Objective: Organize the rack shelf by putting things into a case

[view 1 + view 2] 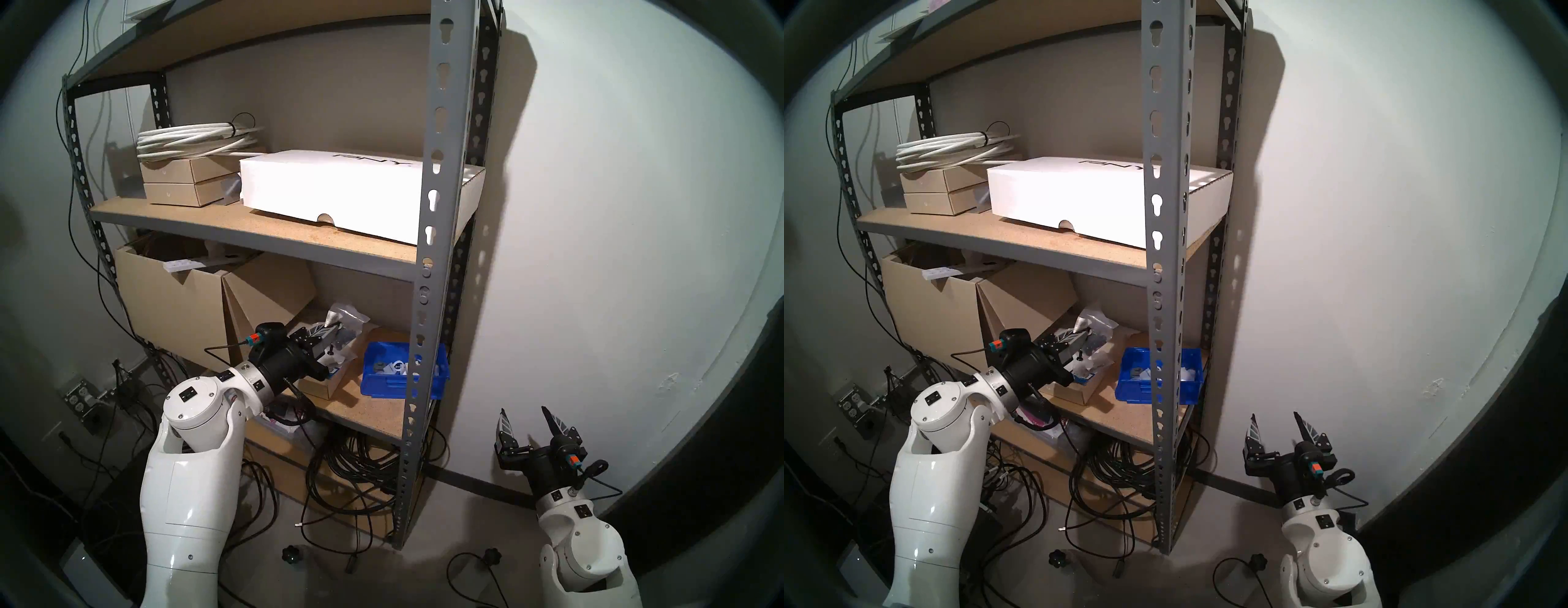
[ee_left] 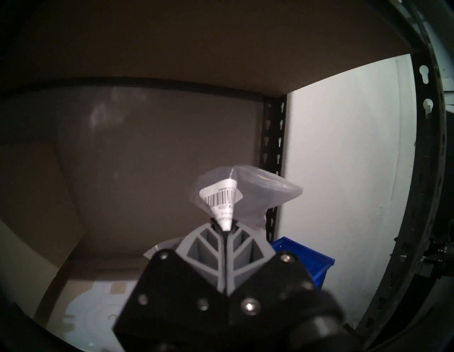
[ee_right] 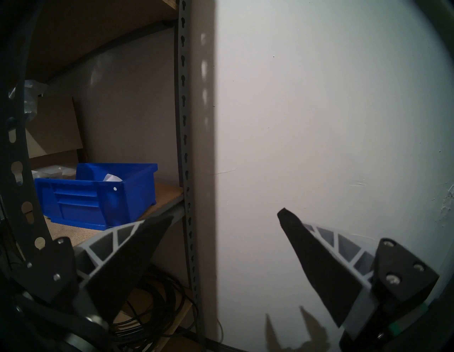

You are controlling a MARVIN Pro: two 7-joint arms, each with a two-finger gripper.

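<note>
On the grey rack shelf (image 1: 437, 212), my left gripper (image 1: 335, 327) (image 2: 224, 229) reaches over the lower board, left of the blue case (image 1: 382, 382) (image 2: 307, 255). It is shut on a crinkly clear plastic bag (image 2: 260, 194) (image 1: 345, 316) with a white barcode label (image 2: 221, 199), held above the shelf. More clear bags (image 1: 339, 361) lie on a small open cardboard box under the gripper. White-labelled bags (image 1: 396, 366) sit in the case (image 3: 98, 196). My right gripper (image 1: 528, 421) (image 3: 226, 216) hangs open and empty, outside the rack to the right.
A large open cardboard box (image 1: 169, 305) fills the left of the lower shelf. The shelf above holds a white flat box (image 1: 331, 191), small brown boxes (image 1: 178, 182) and a white cable coil (image 1: 191, 138). Black cables (image 1: 356, 463) tangle on the floor below.
</note>
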